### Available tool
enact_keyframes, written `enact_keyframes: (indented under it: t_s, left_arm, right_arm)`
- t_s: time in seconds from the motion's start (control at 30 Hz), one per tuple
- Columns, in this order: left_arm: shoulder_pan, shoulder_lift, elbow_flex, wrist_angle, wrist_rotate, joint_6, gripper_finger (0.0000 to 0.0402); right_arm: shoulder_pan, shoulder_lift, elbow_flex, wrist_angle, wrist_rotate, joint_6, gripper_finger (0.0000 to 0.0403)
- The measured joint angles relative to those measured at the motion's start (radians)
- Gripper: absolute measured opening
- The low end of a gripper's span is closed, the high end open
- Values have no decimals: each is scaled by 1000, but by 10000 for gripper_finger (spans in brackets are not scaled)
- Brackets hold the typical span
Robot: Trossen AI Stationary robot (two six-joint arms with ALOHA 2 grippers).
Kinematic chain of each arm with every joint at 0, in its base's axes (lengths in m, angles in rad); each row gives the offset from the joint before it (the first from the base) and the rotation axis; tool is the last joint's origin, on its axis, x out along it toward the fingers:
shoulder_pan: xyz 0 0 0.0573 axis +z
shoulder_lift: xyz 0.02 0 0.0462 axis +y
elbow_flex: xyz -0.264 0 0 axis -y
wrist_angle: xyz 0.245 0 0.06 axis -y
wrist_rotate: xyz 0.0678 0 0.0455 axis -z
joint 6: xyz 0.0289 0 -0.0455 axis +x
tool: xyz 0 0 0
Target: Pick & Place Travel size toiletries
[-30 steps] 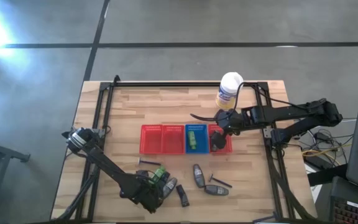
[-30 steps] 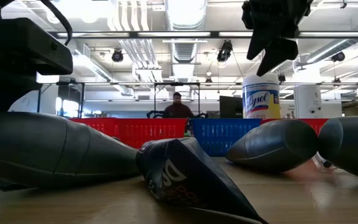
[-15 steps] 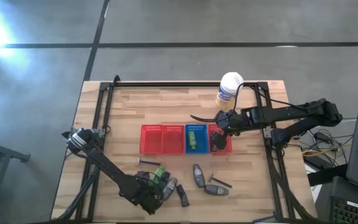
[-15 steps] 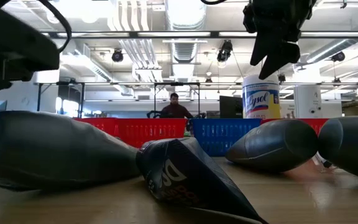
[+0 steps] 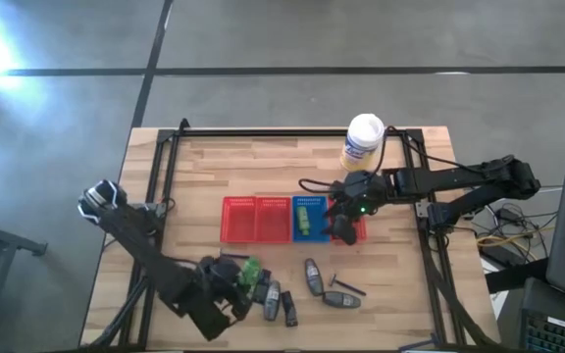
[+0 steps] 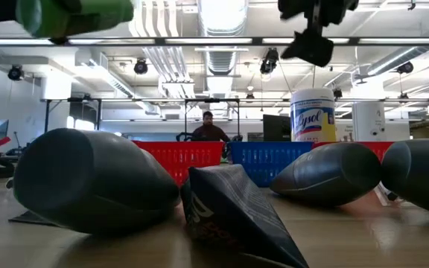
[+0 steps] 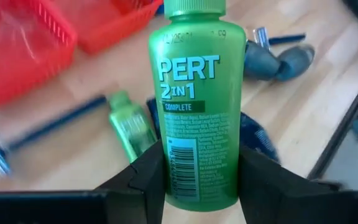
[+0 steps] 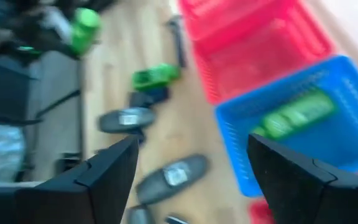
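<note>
Green plastic fills my left wrist view: my left end effector [image 7: 197, 177] is clamped on a Pert bottle [image 7: 194, 93], fingers pinching its lower body, cap pointing away. It hangs above the near-left desk [image 5: 400, 294], over the loose pile where a second green bottle [image 5: 252, 272], grey tubes [image 5: 312, 276] and a black stick [image 5: 347, 286] lie.

I judge the bottle light and stiff but slick-walled, so the hold belongs across the flat faces at mid-body, not on the rounded shoulder or cap, where it could squirt out. The tubes look softer and would dent; I would take them across the widest part.

My right end effector [image 5: 342, 224] is over the baskets' right end, by the blue basket [image 5: 295, 204], which already holds a green bottle [image 8: 296, 114]. Its fingers stand wide apart, holding nothing.
</note>
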Motion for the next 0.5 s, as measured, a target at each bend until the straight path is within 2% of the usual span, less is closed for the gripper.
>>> enact_keyframes:
  t_s: [0.27, 0.5]
  left_arm:
    - [138, -11, -2, -2, 6, 477, 156]
    - [290, -11, -2, 117, 17, 866, 156]
  right_arm:
    - [-9, 0, 0, 13, -78, 86, 284]
    - [-8, 0, 0, 15, -82, 173, 294]
